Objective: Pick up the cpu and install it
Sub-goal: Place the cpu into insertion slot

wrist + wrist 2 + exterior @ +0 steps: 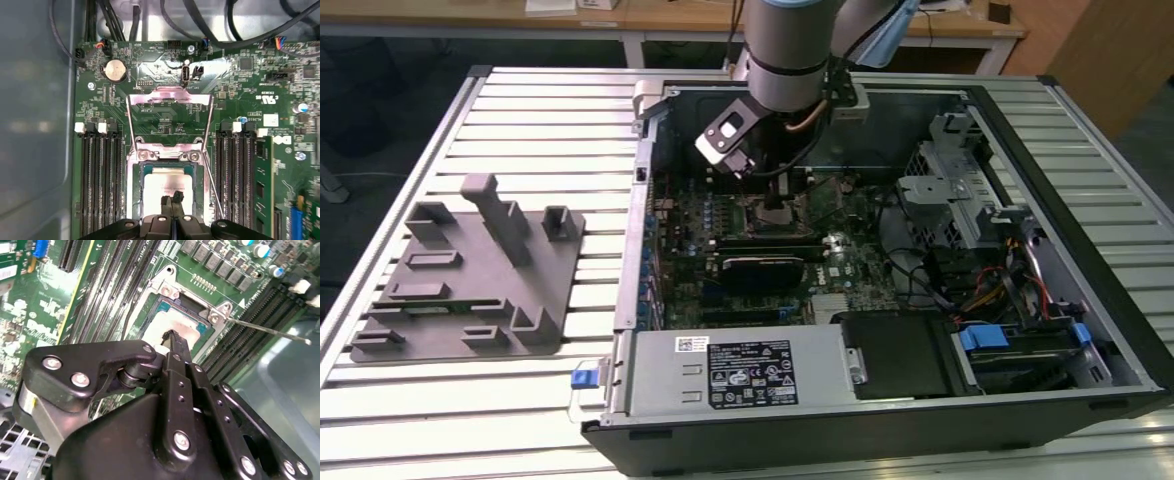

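Status at the board: found the small flat square cpu (pixel 160 182) with its shiny silver top lying flat inside the square metal-framed socket (pixel 131 200) on the green motherboard (pixel 240 90), the socket's hinged metal load plate (pixel 170 95) swung up and the thin steel lever rod (pixel 265 330) out to one side. Saw the black two-finger gripper (pixel 171 197) directly over the chip's middle in both wrist views, fingertips pinched fully together, nothing clamped between them; seemed to touch the silver top, but could not be sure. From the exterior view, saw the grey robot arm (pixel 787 60) reaching down into the open black computer case (pixel 881 440), well apart from the grey moulded fixture (pixel 467 280) at the exterior view's left.
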### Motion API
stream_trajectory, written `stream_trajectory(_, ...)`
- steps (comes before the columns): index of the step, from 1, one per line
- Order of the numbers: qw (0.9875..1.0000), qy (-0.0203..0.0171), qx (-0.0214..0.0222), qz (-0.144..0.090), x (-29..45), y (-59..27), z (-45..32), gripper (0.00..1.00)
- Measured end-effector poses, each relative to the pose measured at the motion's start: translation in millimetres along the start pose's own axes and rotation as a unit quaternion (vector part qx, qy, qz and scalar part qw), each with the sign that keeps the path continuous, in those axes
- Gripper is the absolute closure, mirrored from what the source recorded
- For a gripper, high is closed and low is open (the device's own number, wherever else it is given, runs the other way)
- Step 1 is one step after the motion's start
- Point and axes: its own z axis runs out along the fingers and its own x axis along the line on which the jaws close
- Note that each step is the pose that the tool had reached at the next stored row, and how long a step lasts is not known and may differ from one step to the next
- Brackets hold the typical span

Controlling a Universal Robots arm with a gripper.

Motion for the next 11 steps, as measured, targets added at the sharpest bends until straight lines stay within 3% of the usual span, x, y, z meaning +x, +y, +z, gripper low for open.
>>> stream_trajectory(11,1.0000,0.0000,-0.0009,0.000,1.1,0.8,-25.0,0.89)
